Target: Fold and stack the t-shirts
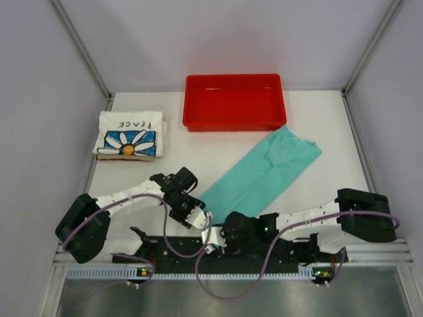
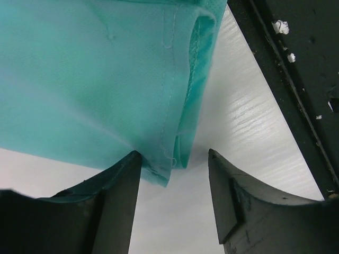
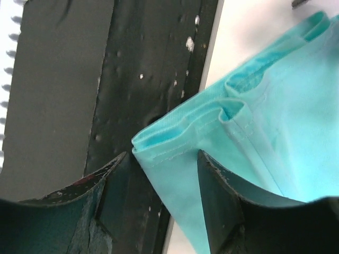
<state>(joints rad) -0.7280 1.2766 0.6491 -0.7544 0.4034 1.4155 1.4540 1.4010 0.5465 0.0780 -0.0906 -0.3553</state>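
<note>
The plain teal-green cloth t-shirt (image 1: 264,170), folded into a long strip, lies slantwise on the white table (image 1: 324,185), running from the red plastic tray (image 1: 234,79) toward the arms. The white daisy-print "PEACE" t-shirt (image 1: 130,135) sits folded at far left. The left gripper (image 2: 175,169) stands moderately parted, with one hem corner touching a finger. The right gripper (image 3: 163,159) is likewise parted around the other corner (no squeeze visible), just beside the black base rail (image 3: 148,63). White tabletop shows to the right of the strip.

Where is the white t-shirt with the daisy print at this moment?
In the top view, the daisy t-shirt lies folded at the far left of the table, left of the red tray and apart from the teal t-shirt.
</note>
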